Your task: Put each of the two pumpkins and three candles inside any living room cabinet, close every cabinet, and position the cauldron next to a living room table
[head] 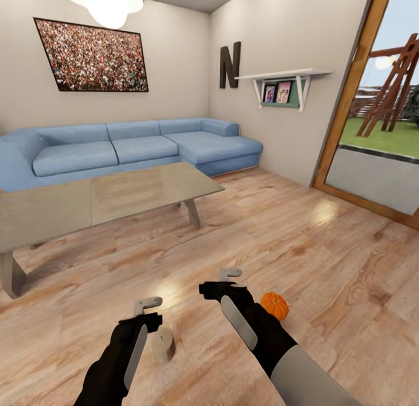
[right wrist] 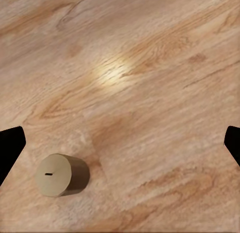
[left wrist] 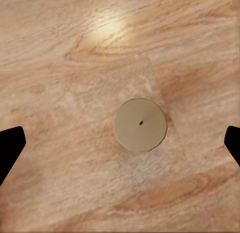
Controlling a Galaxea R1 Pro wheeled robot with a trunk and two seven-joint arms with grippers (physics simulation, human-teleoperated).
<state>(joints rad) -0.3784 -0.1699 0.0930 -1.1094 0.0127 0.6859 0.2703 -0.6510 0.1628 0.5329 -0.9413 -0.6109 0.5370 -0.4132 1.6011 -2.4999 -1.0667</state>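
Left gripper (head: pixel 152 310) hangs with jaws spread wide above a candle (head: pixel 163 344) standing upright on the wooden floor (head: pixel 326 249) — seen from the left wrist, the candle (left wrist: pixel 140 125) lies directly between the two dark fingertips (left wrist: pixel 10 148), untouched. Right gripper (head: pixel 218 281) is likewise open and empty over bare planks, the candle (right wrist: pixel 62 175) off to one side in its wrist view. One pumpkin (head: pixel 274 305) rests on the floor just beside the right forearm. Beyond stand the beige-grey table (head: pixel 105 199) and a blue sofa (head: pixel 128 150).
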